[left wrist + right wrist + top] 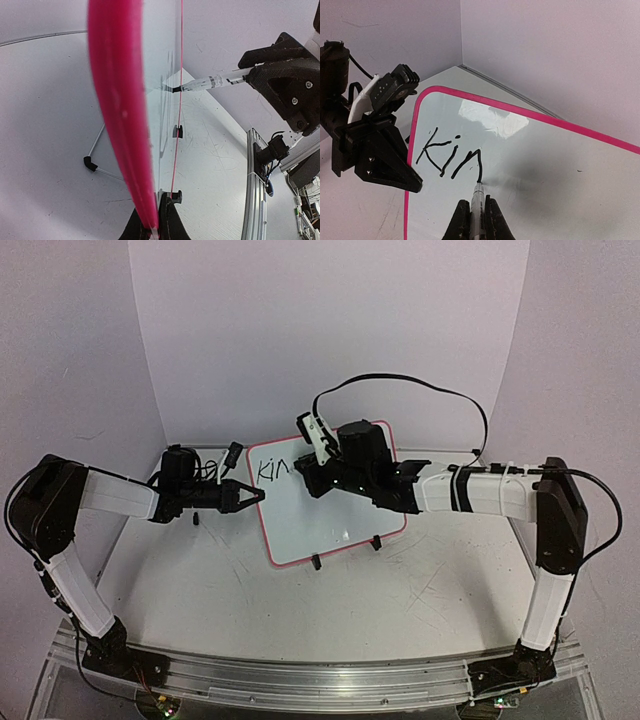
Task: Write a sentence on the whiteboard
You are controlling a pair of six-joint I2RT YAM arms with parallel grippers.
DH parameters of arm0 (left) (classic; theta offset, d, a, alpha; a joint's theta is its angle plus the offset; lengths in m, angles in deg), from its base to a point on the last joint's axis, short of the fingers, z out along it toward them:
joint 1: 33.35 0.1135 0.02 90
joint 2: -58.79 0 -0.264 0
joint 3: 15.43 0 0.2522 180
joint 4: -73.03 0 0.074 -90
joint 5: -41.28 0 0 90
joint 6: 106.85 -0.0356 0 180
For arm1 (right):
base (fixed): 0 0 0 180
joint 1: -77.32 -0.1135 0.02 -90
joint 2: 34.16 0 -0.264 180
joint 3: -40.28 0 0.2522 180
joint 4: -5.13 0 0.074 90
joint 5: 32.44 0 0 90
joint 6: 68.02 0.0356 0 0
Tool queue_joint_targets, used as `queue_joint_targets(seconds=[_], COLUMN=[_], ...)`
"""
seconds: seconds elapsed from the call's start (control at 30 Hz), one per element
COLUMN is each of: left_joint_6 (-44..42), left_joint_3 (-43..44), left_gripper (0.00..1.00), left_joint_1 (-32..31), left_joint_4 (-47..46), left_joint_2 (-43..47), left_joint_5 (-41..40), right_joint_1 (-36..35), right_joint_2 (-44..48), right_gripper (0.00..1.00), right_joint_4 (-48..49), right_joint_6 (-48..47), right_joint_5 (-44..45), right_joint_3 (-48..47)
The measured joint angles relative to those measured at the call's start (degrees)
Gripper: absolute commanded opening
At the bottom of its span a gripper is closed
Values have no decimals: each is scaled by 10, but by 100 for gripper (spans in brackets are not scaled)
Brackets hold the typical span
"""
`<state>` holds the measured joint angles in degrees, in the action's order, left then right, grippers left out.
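The whiteboard (320,515) with a pink rim stands tilted on two black clip feet at the table's middle. My left gripper (258,496) is shut on its left rim (125,150). My right gripper (479,220) is shut on a marker (478,200), whose tip touches the board at the foot of the last stroke. The sentence (451,155) reads only "Kin" in black at the board's upper left; it also shows in the top view (271,468). The left wrist view shows the board edge-on, with the marker (210,82) touching it.
A black cable (400,385) loops from the right arm over the board. A thin rod with a black elbow (91,164) lies on the table behind the board. The enclosure walls (330,330) stand close at the back and sides. A metal rail (320,680) runs along the near edge.
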<state>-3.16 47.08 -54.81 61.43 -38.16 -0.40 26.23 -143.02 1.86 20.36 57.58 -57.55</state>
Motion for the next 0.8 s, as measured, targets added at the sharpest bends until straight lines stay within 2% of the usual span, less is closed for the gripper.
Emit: queue_joint_targets(seconds=[0.8], left_joint_6=[-3], left_joint_3=[7], left_gripper=[0], left_joint_1=[0], left_joint_4=[14], left_joint_2=[0], left_joint_5=[1], right_joint_1=[3], right_joint_2=[13], right_gripper=[0], right_joint_4=[-8], right_joint_6=[4], right_joint_5=[0], right_joint_3=[7])
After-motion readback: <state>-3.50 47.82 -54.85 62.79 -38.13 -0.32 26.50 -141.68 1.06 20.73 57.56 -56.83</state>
